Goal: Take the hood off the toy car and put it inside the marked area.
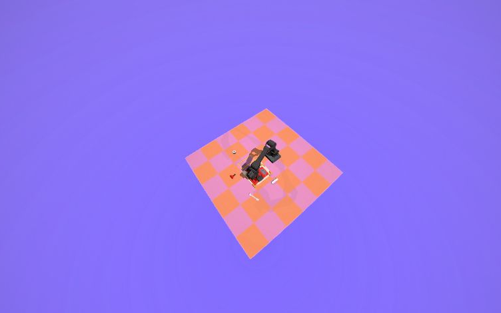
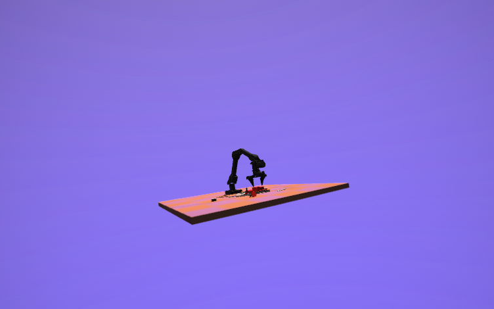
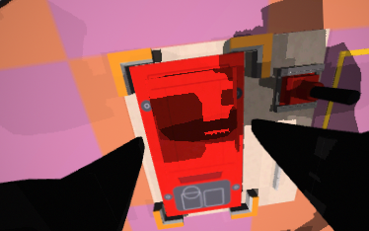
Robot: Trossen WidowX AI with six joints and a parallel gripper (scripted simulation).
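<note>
Hand (image 1: 252, 178) (image 2: 257, 185) (image 3: 197, 133) wide, nothing gripped, fingers above and to either side of the red toy car (image 1: 256, 182) (image 2: 260, 190) (image 3: 202, 170). Car sits between corner brackets, inward from the left edges of the desk (image 1: 250, 237) (image 2: 203, 211) (image 3: 20, 99) in the top view. Hood appears to be part of the red top; its outline is hard to separate, with dark shadow across it. Arm covers part of the car from above. Yellow outline (image 1: 238, 164) (image 3: 367, 51) beside the car's board, cut off in the wrist view. Red funnel-like piece (image 1: 232, 176) (image 2: 250, 192) nearer the left corner; white bar (image 1: 254, 197) (image 2: 280, 190) toward the bottom corner, too small from outside for detail.
</note>
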